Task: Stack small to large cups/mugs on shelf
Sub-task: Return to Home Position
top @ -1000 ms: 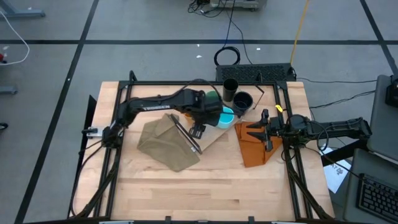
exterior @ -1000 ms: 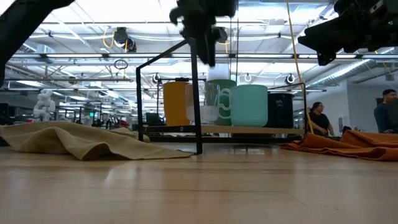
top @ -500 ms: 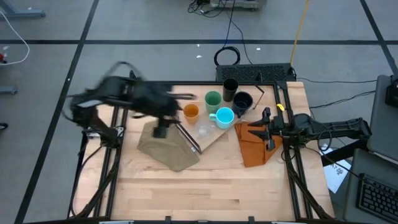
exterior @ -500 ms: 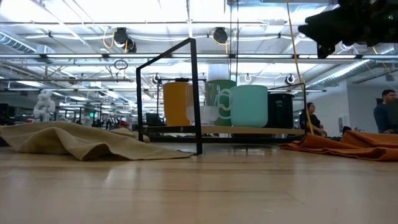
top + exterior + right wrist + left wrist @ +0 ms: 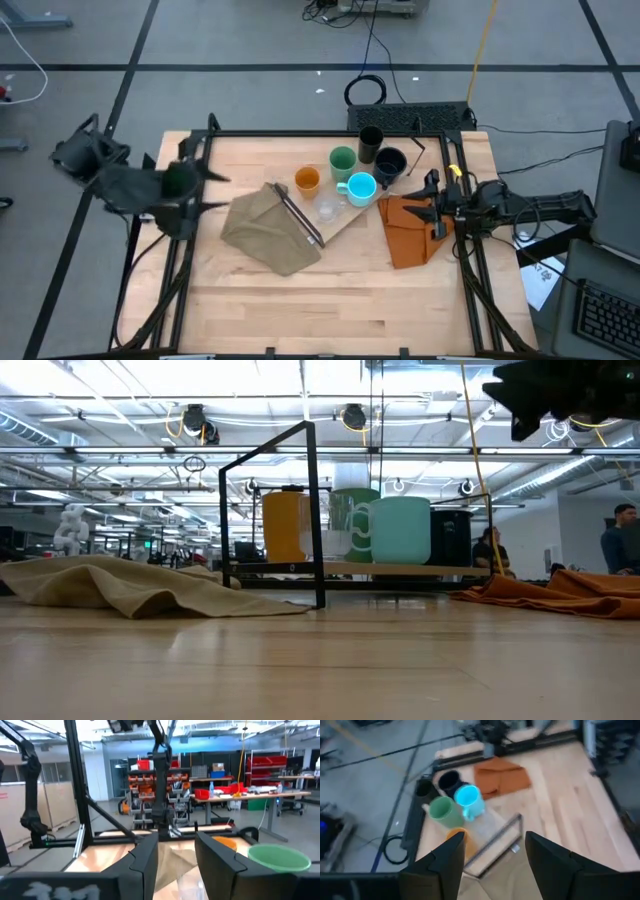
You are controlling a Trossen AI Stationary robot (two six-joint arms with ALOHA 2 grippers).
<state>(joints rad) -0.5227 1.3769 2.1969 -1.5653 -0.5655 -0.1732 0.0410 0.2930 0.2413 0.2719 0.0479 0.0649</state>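
Left hand [image 5: 495,839], fingers spread & empty, is swinging back off the pale plywood shelf board [image 5: 345,222] to the tabletop's [image 5: 300,310] left edge. Tiny clear cup [image 5: 326,209] is sitting on it w/ the others, so stacking's prob. done. Right hand [image 5: 432,205], fingers apart, is idling far right.

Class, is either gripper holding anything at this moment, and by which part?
Nothing is held: left gripper and right gripper are both open and empty.
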